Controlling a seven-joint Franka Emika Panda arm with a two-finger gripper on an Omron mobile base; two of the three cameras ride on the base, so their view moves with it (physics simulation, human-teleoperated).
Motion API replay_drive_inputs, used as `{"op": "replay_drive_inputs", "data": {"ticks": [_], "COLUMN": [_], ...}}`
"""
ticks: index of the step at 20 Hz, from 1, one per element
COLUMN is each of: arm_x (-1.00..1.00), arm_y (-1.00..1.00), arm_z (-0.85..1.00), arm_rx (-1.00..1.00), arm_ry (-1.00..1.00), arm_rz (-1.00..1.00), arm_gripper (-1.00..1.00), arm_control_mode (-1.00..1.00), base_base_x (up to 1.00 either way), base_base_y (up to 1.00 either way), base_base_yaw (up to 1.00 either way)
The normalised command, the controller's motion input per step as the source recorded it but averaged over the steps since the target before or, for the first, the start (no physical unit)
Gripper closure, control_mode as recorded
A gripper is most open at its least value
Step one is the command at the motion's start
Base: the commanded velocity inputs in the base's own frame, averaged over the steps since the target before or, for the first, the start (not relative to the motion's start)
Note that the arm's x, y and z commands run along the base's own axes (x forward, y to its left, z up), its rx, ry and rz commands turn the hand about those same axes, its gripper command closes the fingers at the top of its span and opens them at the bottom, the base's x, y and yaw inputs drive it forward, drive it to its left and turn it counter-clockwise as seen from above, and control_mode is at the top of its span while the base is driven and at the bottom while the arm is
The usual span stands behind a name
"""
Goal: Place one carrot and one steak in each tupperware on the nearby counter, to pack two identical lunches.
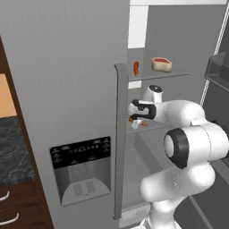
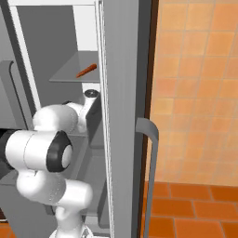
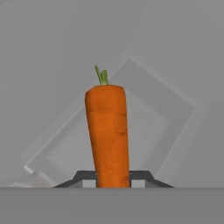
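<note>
Grey fridge shelves [image 1: 156, 75] surround the gripper [image 3: 113, 177], which pinches a carrot [image 3: 108, 131] by its narrow end so the green stalk points away from the hand, ready for lifting out. Above the hand, a steak [image 1: 161, 64] sits on the upper shelf.

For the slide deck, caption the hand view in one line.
Gripper shut on a carrot inside the fridge, green stem pointing away from the fingertips.

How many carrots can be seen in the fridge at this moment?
2. One carrot lies on the upper shelf beside the steak; the other carrot is clamped in the gripper on the shelf below. More may be hidden.
</note>
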Motion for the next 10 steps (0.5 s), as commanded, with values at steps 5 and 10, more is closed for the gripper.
{"op": "replay_drive_inputs", "data": {"ticks": [5,10], "arm_x": [-1.0,-1.0], "arm_y": [0.0,0.0], "arm_z": [0.29,0.86], "arm_rx": [0.0,0.0], "arm_ry": [-0.04,0.0], "arm_rz": [0.0,-0.01], "arm_gripper": [1.0,1.0], "arm_control_mode": [-1.0,-1.0], "base_base_x": [0.0,0.0], "base_base_y": [0.0,0.0], "base_base_yaw": [0.0,0.0]}}
